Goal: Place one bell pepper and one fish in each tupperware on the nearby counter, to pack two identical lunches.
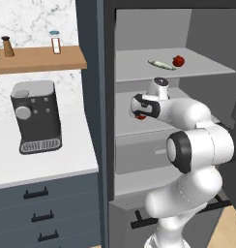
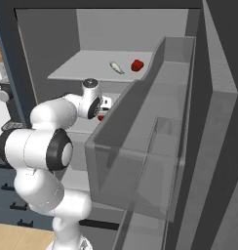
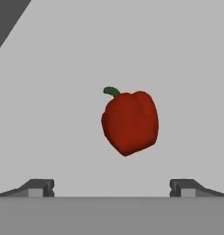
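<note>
Shelf (image 1: 40, 59): brown wood, on the wall at far left; carries a dark-capped shaker (image 1: 7, 46) and a small white jar (image 1: 55, 42).

Coffee machine (image 1: 36, 116): dark grey, standing on the white counter (image 1: 47, 162) beneath the shelf; drawers with black handles below.

Fridge (image 1: 154, 29): open, grey interior, right of the counter. Its door (image 2: 155, 146) stands swung out at right in the right base view, with clear bins.

Upper fridge shelf (image 1: 139, 65): a pale fish (image 1: 162, 64) lying flat, a red pepper (image 1: 178, 61) just beside it to the right, apart from it.

Middle fridge shelf: the arm reaches in here. A second pepper (image 3: 130, 122), red with a green stem, lies on the grey shelf floor ahead of the gripper (image 3: 112, 188).

Gripper: fingers spread wide, nothing between them, the pepper centred in front of the gap and untouched.
</note>
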Robot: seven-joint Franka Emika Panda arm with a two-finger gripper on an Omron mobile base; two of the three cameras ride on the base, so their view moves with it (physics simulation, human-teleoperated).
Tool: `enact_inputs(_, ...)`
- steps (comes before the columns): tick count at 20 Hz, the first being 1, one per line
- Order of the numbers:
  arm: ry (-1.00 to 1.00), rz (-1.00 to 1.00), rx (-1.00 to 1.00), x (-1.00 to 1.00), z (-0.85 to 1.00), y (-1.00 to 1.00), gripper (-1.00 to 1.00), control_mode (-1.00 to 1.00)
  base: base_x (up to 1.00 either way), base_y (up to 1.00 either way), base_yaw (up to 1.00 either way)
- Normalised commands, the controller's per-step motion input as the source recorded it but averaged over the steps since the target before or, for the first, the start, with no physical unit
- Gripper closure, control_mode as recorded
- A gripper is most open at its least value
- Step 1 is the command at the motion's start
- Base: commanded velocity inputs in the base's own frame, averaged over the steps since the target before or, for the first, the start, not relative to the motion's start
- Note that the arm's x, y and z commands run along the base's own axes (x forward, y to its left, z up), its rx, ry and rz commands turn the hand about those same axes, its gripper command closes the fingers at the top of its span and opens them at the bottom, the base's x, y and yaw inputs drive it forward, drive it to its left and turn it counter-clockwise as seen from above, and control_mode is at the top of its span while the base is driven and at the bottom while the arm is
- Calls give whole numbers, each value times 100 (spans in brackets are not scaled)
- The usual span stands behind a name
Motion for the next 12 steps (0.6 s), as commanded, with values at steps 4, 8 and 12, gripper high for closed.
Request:
enact_inputs(4,0,0,0,23,-9,0,-100,-100,0,0,0)
enact_inputs(8,0,0,0,30,3,0,-100,-100,0,0,0)
enact_inputs(12,1,0,0,30,-1,-4,-100,-100,0,0,0)
